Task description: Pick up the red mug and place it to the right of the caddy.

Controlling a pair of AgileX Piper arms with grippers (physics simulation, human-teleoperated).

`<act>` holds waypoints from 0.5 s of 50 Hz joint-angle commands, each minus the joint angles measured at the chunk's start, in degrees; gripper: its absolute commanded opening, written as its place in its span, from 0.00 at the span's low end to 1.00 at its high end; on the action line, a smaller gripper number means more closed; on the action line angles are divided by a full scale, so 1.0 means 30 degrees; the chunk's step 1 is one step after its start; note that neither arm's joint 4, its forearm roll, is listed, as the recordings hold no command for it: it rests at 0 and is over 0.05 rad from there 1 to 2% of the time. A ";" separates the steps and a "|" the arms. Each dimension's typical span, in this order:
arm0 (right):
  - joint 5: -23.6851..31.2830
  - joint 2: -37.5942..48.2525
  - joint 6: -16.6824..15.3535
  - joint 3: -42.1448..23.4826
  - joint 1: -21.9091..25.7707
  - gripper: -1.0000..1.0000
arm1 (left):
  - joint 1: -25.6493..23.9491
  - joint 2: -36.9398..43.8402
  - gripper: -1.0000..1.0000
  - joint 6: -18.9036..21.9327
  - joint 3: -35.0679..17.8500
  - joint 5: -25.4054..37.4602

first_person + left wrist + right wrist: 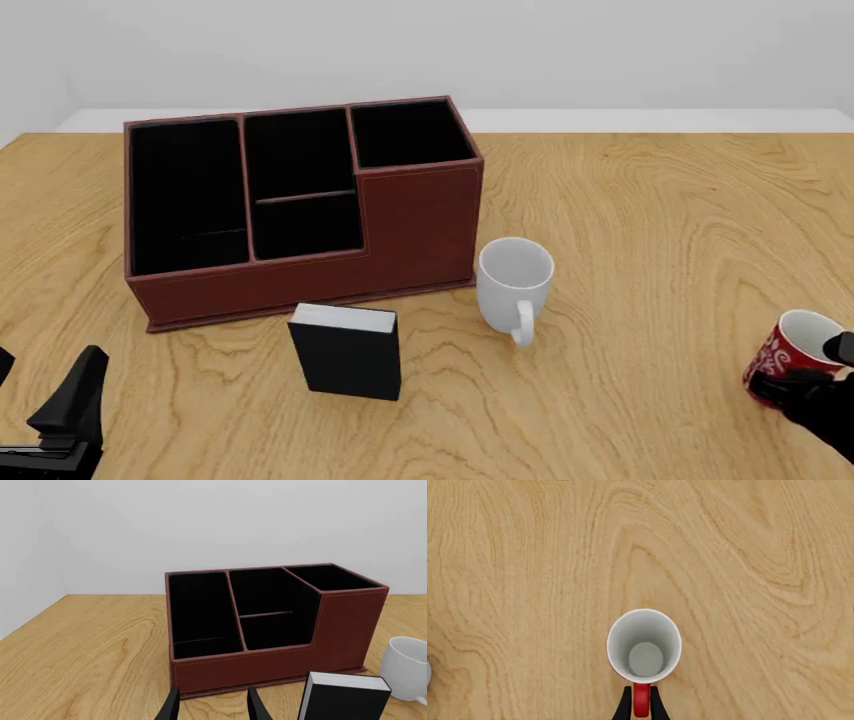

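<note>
While the left end effector (212, 705) is hanging open and empty, the right end effector (640, 703) is pinching the handle of the upright red mug (797, 356), white inside with white swirls outside.

Simulated tabletop test scene is shown, not real room. Rendered look is seen everywhere: flat even light, clean surfaces. Wooden table (667, 220) with strong grain is set against plain pale wall (534, 50); no furniture or window is seen around. Only few props are placed on it: desk-type caddy (414, 225), white mug (514, 275), small black box (350, 355), red mug (790, 352). Desk or office setting is suggested by organizer and mugs, but room itself cannot be told.
</note>
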 commanded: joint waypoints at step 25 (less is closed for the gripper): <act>0.4256 -0.2759 -0.0813 -0.5276 0.1572 0.00 | 0.0000 0.0000 1.00 0.0000 0.0000 0.0000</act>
